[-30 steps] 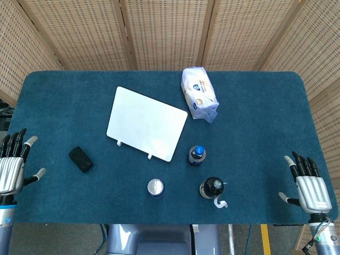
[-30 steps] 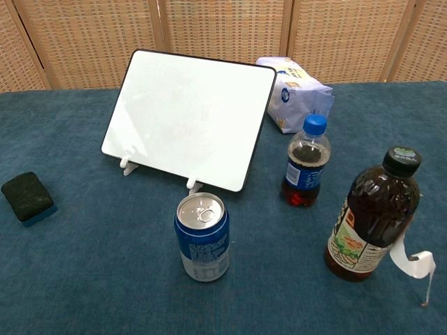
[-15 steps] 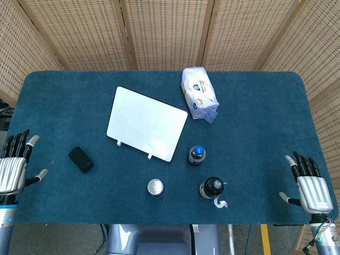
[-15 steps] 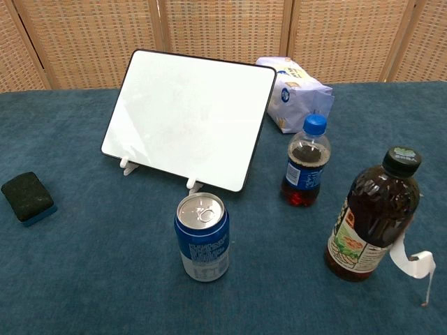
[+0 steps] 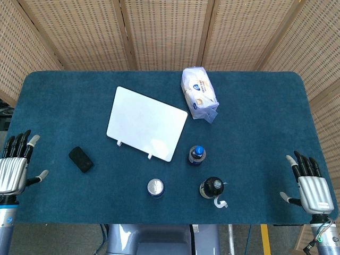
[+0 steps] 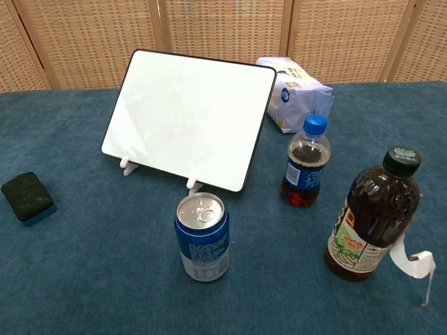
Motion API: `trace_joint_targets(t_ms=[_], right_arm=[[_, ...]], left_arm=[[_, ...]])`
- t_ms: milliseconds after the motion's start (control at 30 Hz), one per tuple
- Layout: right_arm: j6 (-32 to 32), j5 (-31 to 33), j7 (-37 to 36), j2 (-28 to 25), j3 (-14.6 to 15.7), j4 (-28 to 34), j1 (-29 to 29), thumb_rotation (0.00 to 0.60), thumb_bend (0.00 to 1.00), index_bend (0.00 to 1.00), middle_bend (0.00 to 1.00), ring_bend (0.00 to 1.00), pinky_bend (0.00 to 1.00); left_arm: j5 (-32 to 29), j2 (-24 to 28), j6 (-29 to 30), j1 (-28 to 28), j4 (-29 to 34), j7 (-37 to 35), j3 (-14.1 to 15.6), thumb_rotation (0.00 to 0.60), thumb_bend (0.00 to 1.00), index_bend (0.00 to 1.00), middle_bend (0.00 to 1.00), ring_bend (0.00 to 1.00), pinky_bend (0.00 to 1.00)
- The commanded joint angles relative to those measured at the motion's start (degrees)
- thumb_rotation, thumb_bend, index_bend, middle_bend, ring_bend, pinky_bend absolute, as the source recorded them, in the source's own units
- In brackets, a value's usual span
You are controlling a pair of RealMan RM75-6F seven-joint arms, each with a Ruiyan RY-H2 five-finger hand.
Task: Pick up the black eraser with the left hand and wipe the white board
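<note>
Left hand: hovering at the lower left edge of the head view, fingers spread apart, holding nothing.
Right hand: sitting at the lower right edge, fingers likewise spread, holding nothing.
Black eraser: lying flat on the blue table, left of centre, near the left hand but apart from it.
White board: leaning tilted on small white feet, upper centre.
Nearby: blue can, small cola bottle, dark tea bottle, white packet.
</note>
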State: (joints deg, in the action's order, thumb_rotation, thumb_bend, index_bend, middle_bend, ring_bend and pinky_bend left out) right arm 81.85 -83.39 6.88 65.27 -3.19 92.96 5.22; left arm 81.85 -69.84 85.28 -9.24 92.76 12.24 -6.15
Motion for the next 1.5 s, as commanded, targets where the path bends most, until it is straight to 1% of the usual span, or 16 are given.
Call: trace_joint_targets(t_ms=[33,233,333,433,600,733,967,1167,1333,1500], right_arm=[[0.0,0.0,0.0,0.0,0.0,0.1,0.0,0.600,0.00,0.07,0.00,0.00,0.00],[0.2,0.2,0.0,-0.1,-0.2,0.1,0.0,0.600,0.00,0.07,0.00,0.00,0.00],[0.3,0.5,-0.1,0.0,-0.4,-0.1,-0.1,0.600,0.00,0.07,0.00,0.00,0.00],[0.5,0.7,-0.2,-0.1,-0.5,-0.1,-0.2,0.600,0.00,0.07,0.00,0.00,0.00],[1.1,0.2,-0.6,0.3,-0.6,-0.6,-0.3,0.600,0.00,0.07,0.00,0.00,0.00],[1.0,0.1,-0.6,0.5,-0.7,-0.9,-0.2,0.600,0.00,0.07,0.00,0.00,0.00],[1.8,-0.4,-1.2,1.1,-0.9,-1.8,-0.3,0.600,0.00,0.07,0.00,0.00,0.00],[1.7,-0.6,-1.1,1.5,-0.9,-2.3,-0.1,0.600,0.00,0.07,0.00,0.00,0.00],[1.5,-0.4,-0.9,1.7,-0.9,-2.3,0.0,0.600,0.00,0.07,0.00,0.00,0.00],[1.4,-0.1,-0.9,1.8,-1.1,-2.7,0.1,0.600,0.00,0.07,0.00,0.00,0.00]], left_arm=[[0.0,0.0,-0.3,-0.1,0.0,-0.3,0.1,0.600,0.16,0.00,0.00,0.00,0.00],[-0.8,0.7,-2.1,-0.6,0.4,-1.4,0.1,0.600,0.16,0.00,0.00,0.00,0.00],[-1.1,1.6,-4.4,-1.6,0.9,-2.9,0.1,0.600,0.15,0.00,0.00,0.00,0.00],[-1.2,3.2,-8.7,-3.5,0.4,-5.4,0.3,0.600,0.16,0.00,0.00,0.00,0.00],[-2.0,5.0,-15.8,-7.3,-3.6,-8.0,-0.1,0.600,0.16,0.00,0.00,0.00,0.00],[-2.7,5.8,-21.2,-9.6,-6.0,-10.2,0.7,0.600,0.16,0.06,0.00,0.00,0.00],[-3.3,5.4,-28.3,-12.5,-9.3,-12.5,2.3,0.600,0.17,0.12,0.00,0.00,0.00],[-3.2,3.9,-33.5,-15.3,-13.0,-14.0,3.1,0.600,0.18,0.18,0.00,0.00,0.00],[-2.5,3.3,-37.6,-17.8,-15.0,-15.1,3.7,0.600,0.20,0.20,0.00,0.00,0.00],[0.0,1.1,-39.6,-20.9,-18.7,-13.2,4.3,0.600,0.21,0.21,0.00,0.00,0.00]])
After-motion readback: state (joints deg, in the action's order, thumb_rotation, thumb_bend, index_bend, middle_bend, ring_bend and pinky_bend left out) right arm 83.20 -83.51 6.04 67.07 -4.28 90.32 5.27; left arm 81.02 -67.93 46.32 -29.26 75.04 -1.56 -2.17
